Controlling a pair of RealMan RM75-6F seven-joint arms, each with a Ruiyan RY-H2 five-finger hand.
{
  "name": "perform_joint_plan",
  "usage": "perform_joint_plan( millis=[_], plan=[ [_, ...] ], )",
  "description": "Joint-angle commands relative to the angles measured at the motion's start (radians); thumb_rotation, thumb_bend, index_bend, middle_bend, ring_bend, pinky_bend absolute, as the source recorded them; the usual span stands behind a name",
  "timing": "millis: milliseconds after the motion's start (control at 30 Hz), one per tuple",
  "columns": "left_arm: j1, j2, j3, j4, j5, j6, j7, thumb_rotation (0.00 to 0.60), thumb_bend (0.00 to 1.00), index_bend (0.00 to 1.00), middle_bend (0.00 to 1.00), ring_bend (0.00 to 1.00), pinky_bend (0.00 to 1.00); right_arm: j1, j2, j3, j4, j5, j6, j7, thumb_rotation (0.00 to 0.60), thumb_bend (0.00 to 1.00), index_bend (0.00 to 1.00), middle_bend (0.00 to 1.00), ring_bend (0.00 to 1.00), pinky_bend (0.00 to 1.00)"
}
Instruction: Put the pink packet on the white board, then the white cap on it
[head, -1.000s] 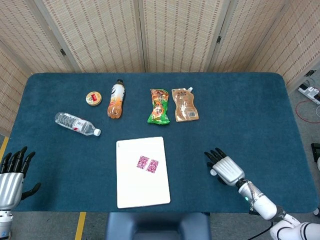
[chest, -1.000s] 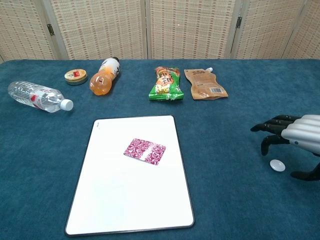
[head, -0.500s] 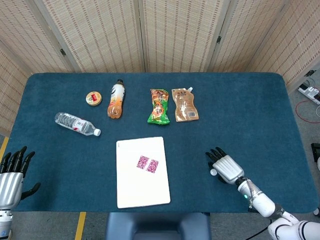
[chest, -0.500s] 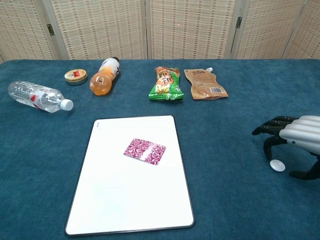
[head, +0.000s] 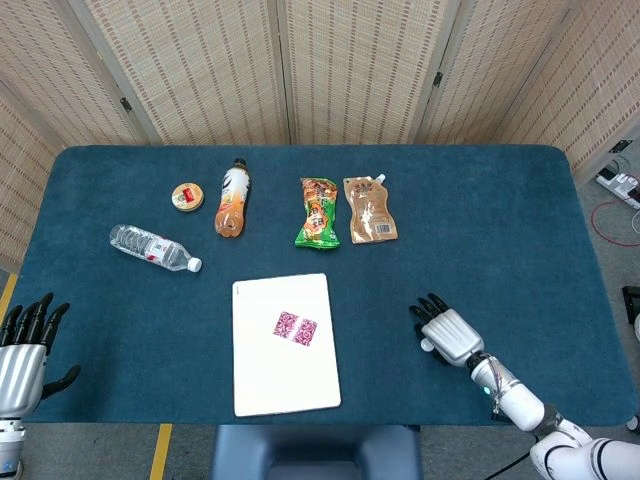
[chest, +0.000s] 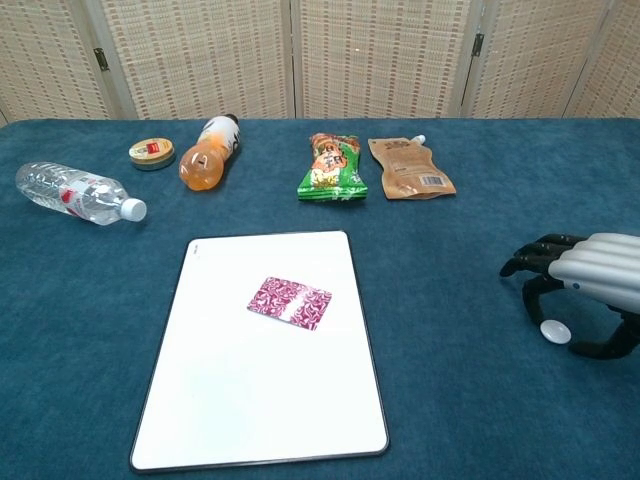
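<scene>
Right hand (chest: 585, 285) is running off the right border of the chest view, so its wrist side is cut away; dark fingers (chest: 530, 262) are arching down over the white cap (chest: 553, 331), thumb below it. Whether any fingertip is touching the cap cannot be told. From the head view the cap (head: 427, 346) is showing only as a pale spot at the hand's (head: 447, 334) left edge, mostly covered. The index finger and thumb are closing on the cap.

Left hand (head: 22, 352) is sitting at the bottom left corner of the head view, partly cut off, fingers apart and pointing up, holding nothing; the chest view is not showing it.

White board (chest: 230, 400) is lying flat well to the left of the right hand, with bare blue table (chest: 450, 400) between them. Pink packet (chest: 290, 301) is lying on the board's upper half, inside its edges.

Beyond the right hand, toward the far edge, a green snack bag (chest: 331, 167) and a brown pouch (chest: 409, 168) are lying side by side. Farther left: orange drink bottle (chest: 207, 152), small round tin (chest: 152, 154), clear water bottle (chest: 78, 192), all lying on the cloth.
</scene>
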Motion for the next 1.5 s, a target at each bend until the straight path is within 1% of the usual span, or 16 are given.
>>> perform_joint_plan(
  millis=[33, 333, 533, 667, 767, 933, 1100, 1267, 1400, 1500],
  plan=[
    [0.000, 0.000, 0.000, 0.001, -0.001, 0.000, -0.003, 0.600, 0.23, 0.13, 0.03, 0.10, 0.00, -0.001, -0.001, 0.003, 0.000, -0.001, 0.000, 0.000, 0.600, 0.33, 0.44, 0.15, 0.00, 0.00],
    [0.003, 0.000, 0.001, 0.006, -0.002, 0.002, -0.006, 0.600, 0.23, 0.13, 0.03, 0.10, 0.00, -0.001, 0.001, 0.015, -0.008, -0.001, -0.008, -0.008, 0.600, 0.33, 0.48, 0.17, 0.00, 0.00],
    [0.003, 0.002, 0.001, 0.005, 0.002, 0.006, -0.007, 0.600, 0.23, 0.13, 0.03, 0.10, 0.00, 0.012, 0.019, 0.031, -0.049, -0.017, -0.003, -0.011, 0.600, 0.33, 0.48, 0.18, 0.00, 0.00],
    [0.007, 0.004, 0.003, 0.003, 0.004, 0.011, -0.008, 0.600, 0.23, 0.13, 0.03, 0.10, 0.00, 0.054, 0.027, 0.068, -0.101, -0.012, -0.035, -0.021, 0.600, 0.33, 0.48, 0.18, 0.00, 0.00],
    [0.010, 0.006, 0.004, 0.001, 0.005, 0.015, -0.009, 0.600, 0.23, 0.13, 0.03, 0.10, 0.00, 0.102, 0.019, 0.108, -0.142, 0.003, -0.078, -0.043, 0.600, 0.33, 0.48, 0.18, 0.00, 0.00],
    [0.017, 0.013, 0.005, -0.002, 0.008, 0.027, -0.012, 0.600, 0.23, 0.13, 0.03, 0.10, 0.00, 0.199, -0.028, 0.190, -0.192, 0.088, -0.170, -0.147, 0.600, 0.33, 0.48, 0.18, 0.00, 0.00],
    [0.024, 0.019, 0.006, -0.001, 0.005, 0.033, -0.017, 0.600, 0.23, 0.13, 0.03, 0.10, 0.00, 0.291, -0.097, 0.245, -0.193, 0.191, -0.248, -0.237, 0.600, 0.33, 0.48, 0.18, 0.00, 0.00],
    [0.030, 0.022, 0.006, 0.005, -0.001, 0.036, -0.025, 0.600, 0.23, 0.13, 0.03, 0.10, 0.00, 0.378, -0.176, 0.271, -0.154, 0.298, -0.291, -0.323, 0.600, 0.33, 0.48, 0.17, 0.00, 0.00],
    [0.035, 0.022, 0.006, 0.011, -0.005, 0.037, -0.033, 0.600, 0.23, 0.13, 0.03, 0.10, 0.00, 0.432, -0.219, 0.279, -0.121, 0.382, -0.301, -0.374, 0.600, 0.33, 0.48, 0.17, 0.01, 0.00],
    [0.037, 0.023, 0.006, 0.015, -0.008, 0.038, -0.040, 0.600, 0.23, 0.13, 0.03, 0.10, 0.00, 0.467, -0.242, 0.274, -0.101, 0.438, -0.302, -0.406, 0.600, 0.33, 0.48, 0.17, 0.01, 0.00]
  ],
)
